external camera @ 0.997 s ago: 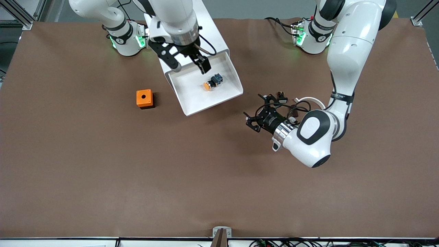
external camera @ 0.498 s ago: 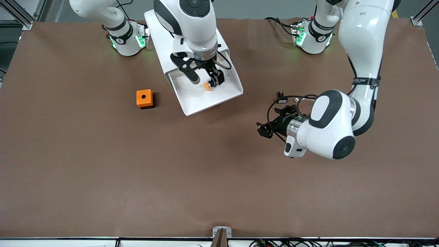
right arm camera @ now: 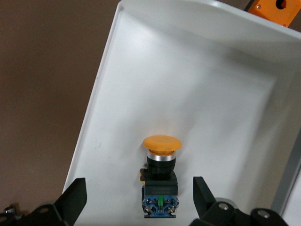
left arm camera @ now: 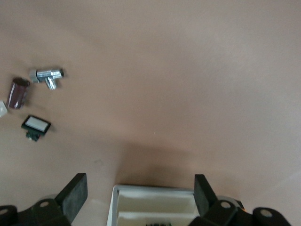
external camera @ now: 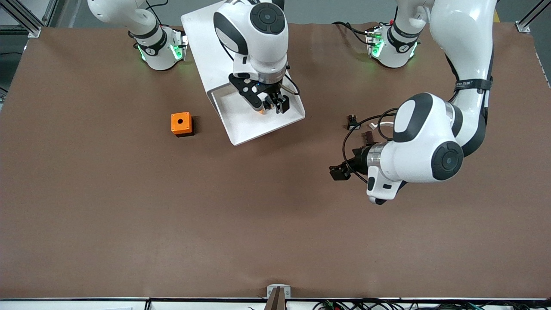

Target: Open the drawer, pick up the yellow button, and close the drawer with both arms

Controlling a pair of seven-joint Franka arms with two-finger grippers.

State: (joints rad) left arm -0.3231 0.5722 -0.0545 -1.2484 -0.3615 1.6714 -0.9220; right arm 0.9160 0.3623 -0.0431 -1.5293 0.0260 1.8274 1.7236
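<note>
Button (right arm camera: 161,165) between open right end effector (right arm camera: 139,200) fingers

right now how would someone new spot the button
Find the white cabinet near the right arm's base; its top drawer is pulled out. The button lies inside, under the open right gripper. Its round orange cap and black-and-blue body distinguish it from the orange cube.

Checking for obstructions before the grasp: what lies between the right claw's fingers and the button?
Nothing. In the right wrist view the button lies on the drawer floor between the open right claw fingers, only bare tray around it.
</note>
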